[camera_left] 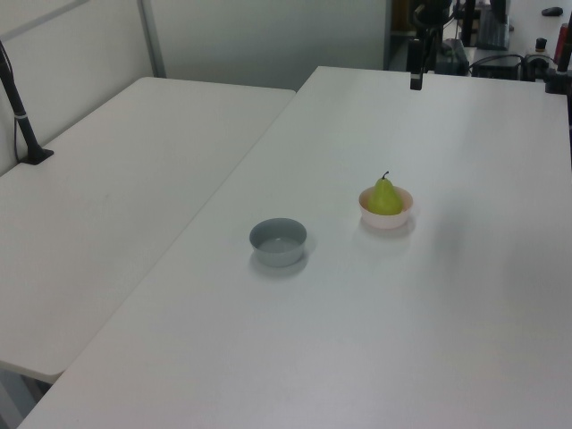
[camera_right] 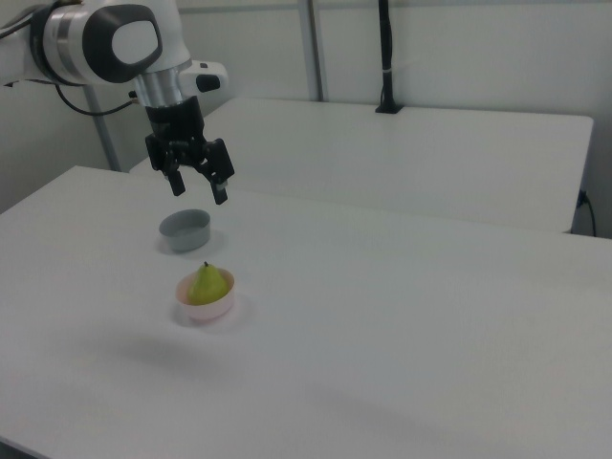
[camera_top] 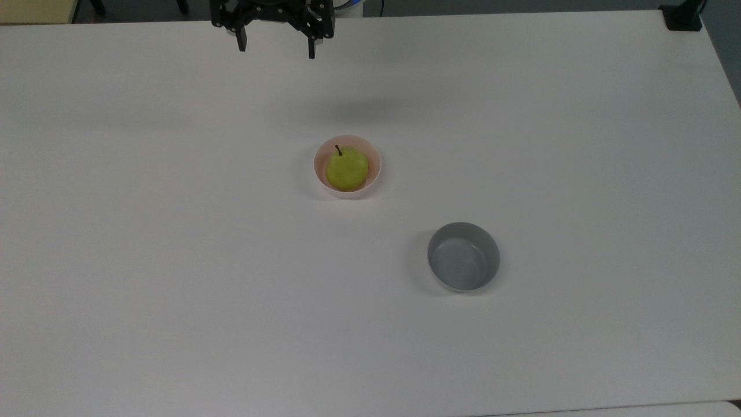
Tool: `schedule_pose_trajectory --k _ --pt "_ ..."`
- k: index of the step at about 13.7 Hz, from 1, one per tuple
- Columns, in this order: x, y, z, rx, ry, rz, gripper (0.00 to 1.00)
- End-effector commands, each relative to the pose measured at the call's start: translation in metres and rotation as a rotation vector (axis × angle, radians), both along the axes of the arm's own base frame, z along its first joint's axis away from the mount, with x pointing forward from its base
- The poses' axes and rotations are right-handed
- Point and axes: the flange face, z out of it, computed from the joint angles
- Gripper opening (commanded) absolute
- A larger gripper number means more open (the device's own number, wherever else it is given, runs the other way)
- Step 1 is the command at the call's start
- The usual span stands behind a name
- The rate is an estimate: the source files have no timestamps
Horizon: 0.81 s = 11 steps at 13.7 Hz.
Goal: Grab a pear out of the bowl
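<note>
A small yellow-green pear (camera_top: 347,169) is seen seated in a small round bowl (camera_top: 374,174), pale pink inside and whitish outside. The pear is held upright, its broad base down in the bowl and its narrower top raised above the rim, as shown in the left view (camera_left: 384,197) and the right view (camera_right: 207,283). A short dark stem is carried at the top; in the top view it is pointed toward the upper left. Most of the bowl's inside is taken up by the fruit, a ring of pink being left around it. The bowl (camera_left: 386,217) is set flat on a white table (camera_top: 173,260), near the middle.
</note>
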Motion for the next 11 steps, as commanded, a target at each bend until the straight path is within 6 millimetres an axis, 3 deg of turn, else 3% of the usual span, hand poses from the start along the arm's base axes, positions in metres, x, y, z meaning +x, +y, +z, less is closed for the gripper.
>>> schedule_pose_trajectory --k 1,11 --pt "-0.0018 0.0026 0.0045 -0.015 0.018 0.003 1.00" --pt "0.0010 0.0042 -0.0002 -0.002 0.008 0.034 1.00"
